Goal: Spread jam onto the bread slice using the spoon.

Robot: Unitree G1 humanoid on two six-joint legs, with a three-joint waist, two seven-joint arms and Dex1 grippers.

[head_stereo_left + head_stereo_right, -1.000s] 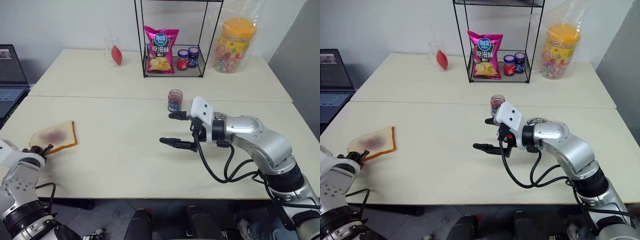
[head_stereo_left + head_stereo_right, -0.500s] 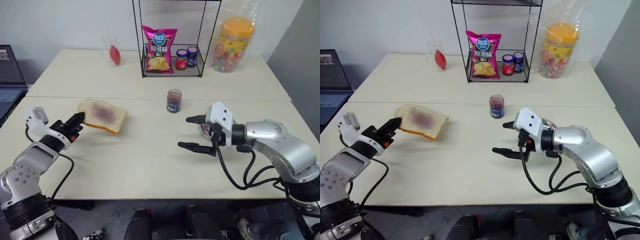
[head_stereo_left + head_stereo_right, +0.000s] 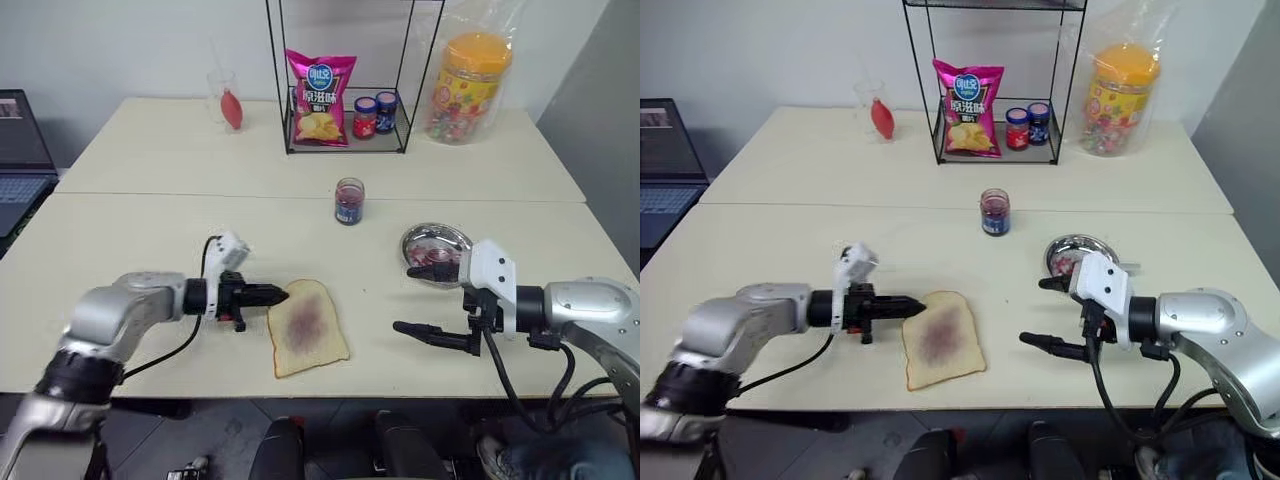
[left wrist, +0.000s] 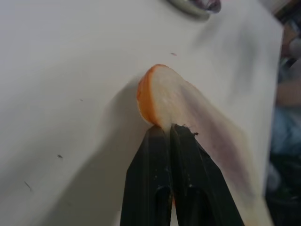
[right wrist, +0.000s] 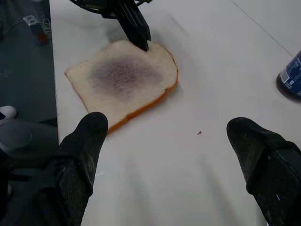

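The bread slice (image 3: 306,328) is down near the front edge of the desk (image 3: 200,230), roughly midway along it, purplish stain face up, one long side running almost to the lip. The left gripper (image 3: 280,294) has it by the rounded top corner, its two black fingers (image 4: 162,160) pinched tight together on the crust, arm reaching in level from the left end of the desk. Over on the right, the right gripper (image 3: 412,300) hangs well above the desk with its fingers (image 5: 87,141) spread wide and nothing between them, pointing back toward the slice but well apart from it. Just behind that gripper, near the right end of the desk, sits a round steel dish (image 3: 436,240) with something red in it; a spoon may be lying there, but it's too small to make out. The small clear jar of jam (image 3: 349,201) stands upright at mid-desk, behind the slice and well clear of both grippers. Toward the back edge, a wire rack (image 3: 345,75) holds a pink crisp bag (image 3: 321,85) and two lidded jars (image 3: 375,114), and a big plastic tub of sweets (image 3: 465,88) sits at the back right corner.
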